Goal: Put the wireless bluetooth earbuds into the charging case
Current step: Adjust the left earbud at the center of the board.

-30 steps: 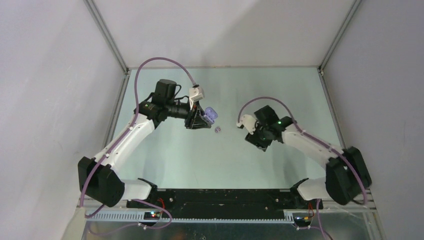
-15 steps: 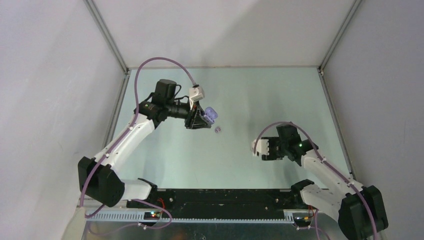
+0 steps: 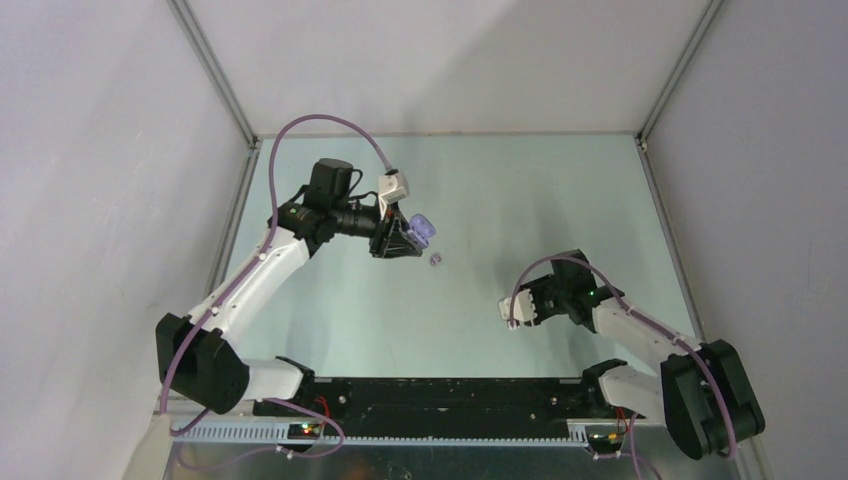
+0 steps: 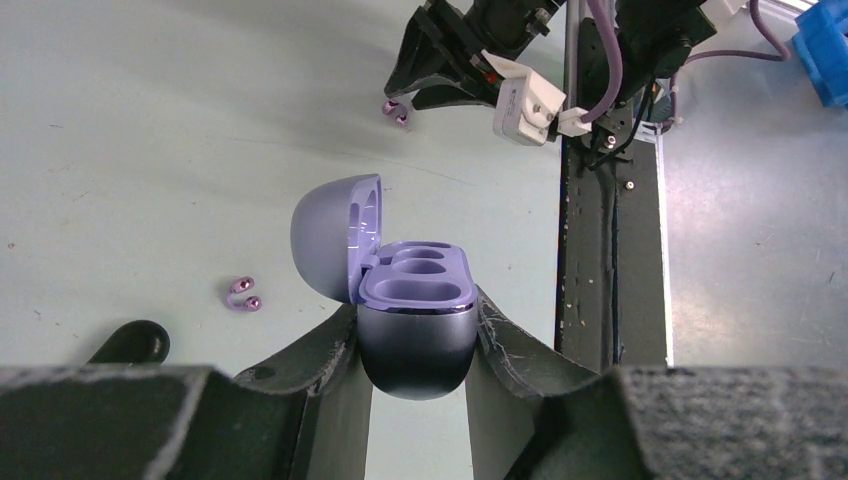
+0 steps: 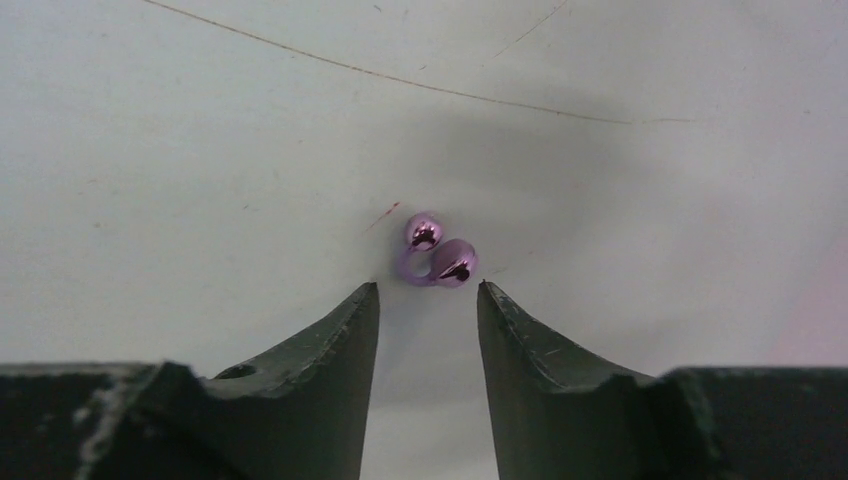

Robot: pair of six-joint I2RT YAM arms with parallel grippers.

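Note:
My left gripper (image 3: 404, 240) is shut on the lilac charging case (image 3: 422, 229) and holds it above the table. In the left wrist view the case (image 4: 415, 300) sits between my left gripper (image 4: 415, 330) fingers with its lid open and both wells empty. One wireless bluetooth earbud (image 3: 435, 259), two glossy purple balls on a curved band, lies on the table just right of the case (image 4: 243, 294). A second earbud (image 5: 437, 260) lies on the table just beyond the tips of my right gripper (image 5: 428, 288), which is open and low over it (image 4: 397, 110). My right gripper (image 3: 530, 303) hides this one from above.
The black base rail (image 3: 450, 395) runs along the near edge. White enclosure walls and metal frame posts (image 3: 215, 80) close in the pale green table (image 3: 520, 190) on three sides. A blue object (image 4: 825, 50) lies beyond the rail.
My right arm has drawn back from the table's middle toward the near right and come down over an earbud, its jaws narrowing a little. The left arm and the case have not moved.

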